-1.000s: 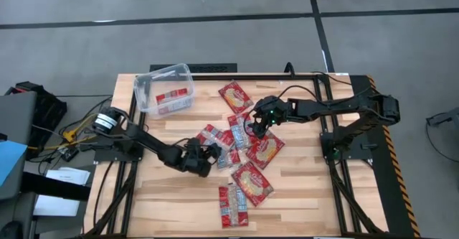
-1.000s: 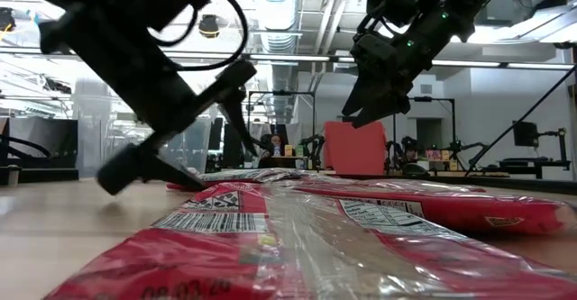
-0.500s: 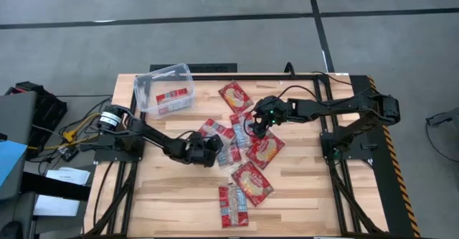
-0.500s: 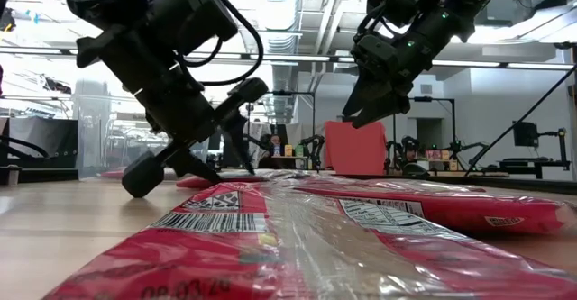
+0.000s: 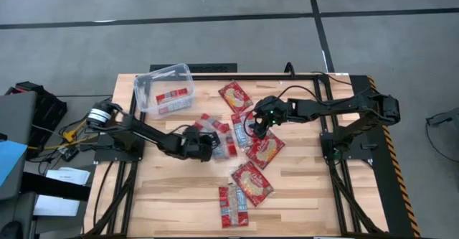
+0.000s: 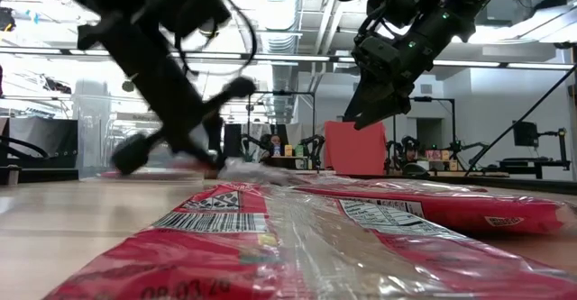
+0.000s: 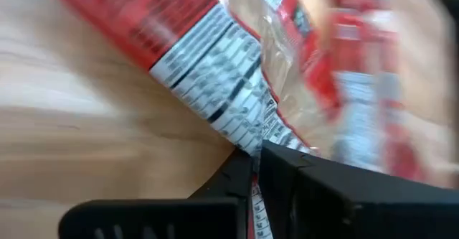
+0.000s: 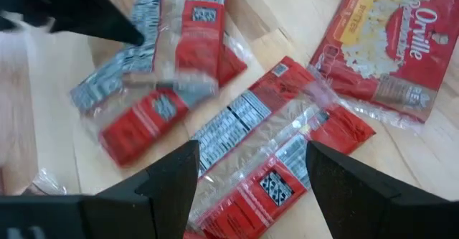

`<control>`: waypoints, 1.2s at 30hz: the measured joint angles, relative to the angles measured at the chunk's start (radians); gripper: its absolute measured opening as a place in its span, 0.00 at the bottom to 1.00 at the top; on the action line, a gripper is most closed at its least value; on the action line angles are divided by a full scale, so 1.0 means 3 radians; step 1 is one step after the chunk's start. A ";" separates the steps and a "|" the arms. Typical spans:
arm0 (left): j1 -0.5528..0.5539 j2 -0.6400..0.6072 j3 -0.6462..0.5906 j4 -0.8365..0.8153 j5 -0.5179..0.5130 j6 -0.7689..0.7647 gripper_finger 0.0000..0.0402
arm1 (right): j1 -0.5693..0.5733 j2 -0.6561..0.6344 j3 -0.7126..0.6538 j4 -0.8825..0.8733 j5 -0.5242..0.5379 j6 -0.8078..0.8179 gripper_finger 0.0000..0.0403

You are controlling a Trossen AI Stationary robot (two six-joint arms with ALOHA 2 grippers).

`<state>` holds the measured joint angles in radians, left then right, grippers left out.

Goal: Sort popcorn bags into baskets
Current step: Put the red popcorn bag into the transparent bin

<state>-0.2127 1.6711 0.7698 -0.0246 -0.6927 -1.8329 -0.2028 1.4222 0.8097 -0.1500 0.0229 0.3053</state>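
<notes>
A grey floor with dark seams surrounds a pale wooden table point(image 5: 172, 189), which fills the middle of the high view. The clear basket point(image 5: 164, 89) stands at the table's upper left, with one red packet point(image 5: 175, 97) seen inside it. The remaining popcorn bags are scattered over the centre of the frame: one point(image 5: 234, 95) just above the cluster, one point(image 5: 265, 149) right of centre, two more point(image 5: 252, 181) point(image 5: 232, 204) toward the bottom.

The left gripper point(image 5: 201, 144) is seen at the left edge of the central cluster, its fingers point(image 7: 287, 189) pinched shut on the printed side of a bag point(image 7: 215, 74) lying face down, the barcode side up. In the low view the arm is blurred, so motion is judged to be under way. The right gripper point(image 5: 256, 128) hangs above the cluster's right side with its jaws spread wide, nothing held.

The step in hand is judged to be lifting this packet out for the basket. Only the printed side appears to be caught, so a slow, straight lift is advised, and the packet should be checked for slipping. Neighbouring bags overlap it and may be dragged along; clearance is needed before the swing toward the upper left. Release is best made low over the basket's opening.
</notes>
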 joint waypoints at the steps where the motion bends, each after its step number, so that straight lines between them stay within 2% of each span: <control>1: -0.0005 -0.0072 0.0007 0.0004 0.0009 0.0049 0.00 | -0.0002 -0.0001 0.0000 0.0012 -0.0010 -0.0015 0.70; 6: 0.0060 -0.0224 0.0007 0.0027 0.0123 0.0320 0.00 | 0.0006 0.0019 0.0000 0.0316 -0.0370 -0.0186 0.70; 13: 0.0195 -0.0210 0.0010 0.0031 0.0118 0.0327 0.00 | 0.0213 0.0527 0.0003 0.0878 -0.0747 -0.0260 0.65; 18: 0.0317 -0.0210 0.0013 0.0039 0.0077 0.0377 0.00 | 0.0442 0.0945 -0.0003 0.1207 -0.0704 -0.0258 0.50; 22: 0.0383 -0.0211 0.0015 0.0050 0.0094 0.0379 0.00 | 0.0486 0.1139 -0.0001 0.1494 -0.0693 -0.0259 0.28; 27: 0.0394 -0.0212 0.0019 0.0053 0.0103 0.0400 0.00 | 0.0424 0.1166 0.0001 0.1694 -0.0680 -0.0269 0.04; 33: 0.0401 -0.0214 0.0020 0.0053 0.0110 0.0398 0.00 | 0.0408 0.1176 0.0003 0.1864 -0.0517 -0.0333 0.05; 36: 0.0402 -0.0215 0.0020 0.0055 0.0108 0.0397 0.00 | 0.0407 0.1307 0.0002 0.1903 -0.0513 -0.0339 0.02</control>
<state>-0.0921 1.6066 0.7757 -0.0083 -0.6602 -1.7138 -0.0807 1.8144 0.8104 0.4208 -0.1311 0.2035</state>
